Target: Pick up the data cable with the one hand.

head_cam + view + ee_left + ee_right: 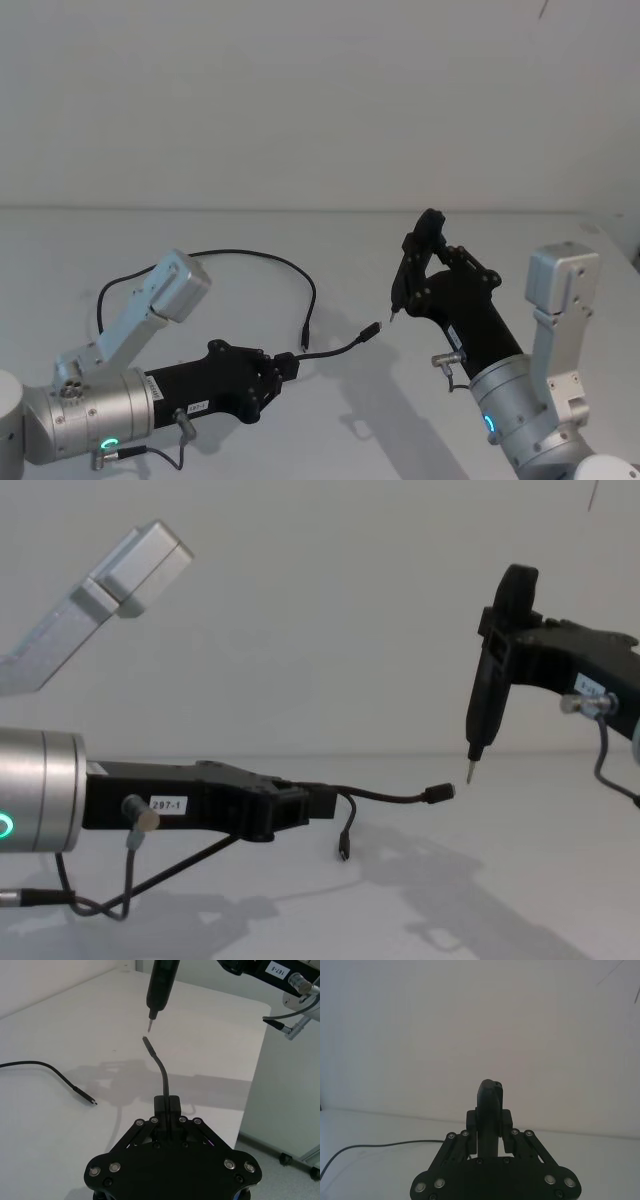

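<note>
Data cable is clamped near one end in my left tool, lifted above the counter. One plug points toward my right tool, closed on a pointed black probe. Head view adds the cable's long loop lying on the counter behind my left tool.

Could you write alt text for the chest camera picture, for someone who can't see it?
The left gripper reaches in from the left, shut on the data cable, one end held out in the air and the other lying on the table. From the right, the right gripper holds a black pen-like tool pointing down near the raised plug, above a white table.
</note>
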### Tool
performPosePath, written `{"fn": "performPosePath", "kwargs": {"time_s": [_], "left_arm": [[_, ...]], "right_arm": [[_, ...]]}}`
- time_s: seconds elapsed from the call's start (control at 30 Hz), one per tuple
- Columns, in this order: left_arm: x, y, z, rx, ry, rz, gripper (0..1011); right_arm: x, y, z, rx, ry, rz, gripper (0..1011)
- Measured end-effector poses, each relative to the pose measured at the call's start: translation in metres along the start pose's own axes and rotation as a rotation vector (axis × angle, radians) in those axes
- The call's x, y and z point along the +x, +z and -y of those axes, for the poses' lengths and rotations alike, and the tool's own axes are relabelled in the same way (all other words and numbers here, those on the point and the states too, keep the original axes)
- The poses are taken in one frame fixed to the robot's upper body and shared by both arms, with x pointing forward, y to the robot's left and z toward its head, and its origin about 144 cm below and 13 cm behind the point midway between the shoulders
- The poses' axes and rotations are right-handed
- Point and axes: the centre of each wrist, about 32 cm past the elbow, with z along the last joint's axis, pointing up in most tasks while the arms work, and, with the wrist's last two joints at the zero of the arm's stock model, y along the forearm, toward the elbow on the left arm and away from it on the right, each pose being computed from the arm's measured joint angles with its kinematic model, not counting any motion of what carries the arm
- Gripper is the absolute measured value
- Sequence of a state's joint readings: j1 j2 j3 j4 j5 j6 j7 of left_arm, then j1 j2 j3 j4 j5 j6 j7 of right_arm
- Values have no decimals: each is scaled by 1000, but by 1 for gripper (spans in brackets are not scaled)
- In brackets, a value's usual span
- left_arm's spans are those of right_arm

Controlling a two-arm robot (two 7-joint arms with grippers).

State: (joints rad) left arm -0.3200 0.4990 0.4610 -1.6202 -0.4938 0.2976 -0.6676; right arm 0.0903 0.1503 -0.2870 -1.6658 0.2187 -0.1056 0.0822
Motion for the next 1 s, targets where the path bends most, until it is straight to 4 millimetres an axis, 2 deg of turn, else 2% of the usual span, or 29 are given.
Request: {"fn": "performPosePath", "kwargs": {"time_s": [0.5,1.0], "left_arm": [[0,0,0,0,0,0,40],[0,0,0,0,0,0,40]], "right_arm": [[-3,1,4,-12,40,-14,279],[-2,-3,0,-10,39,-17,279]]}}
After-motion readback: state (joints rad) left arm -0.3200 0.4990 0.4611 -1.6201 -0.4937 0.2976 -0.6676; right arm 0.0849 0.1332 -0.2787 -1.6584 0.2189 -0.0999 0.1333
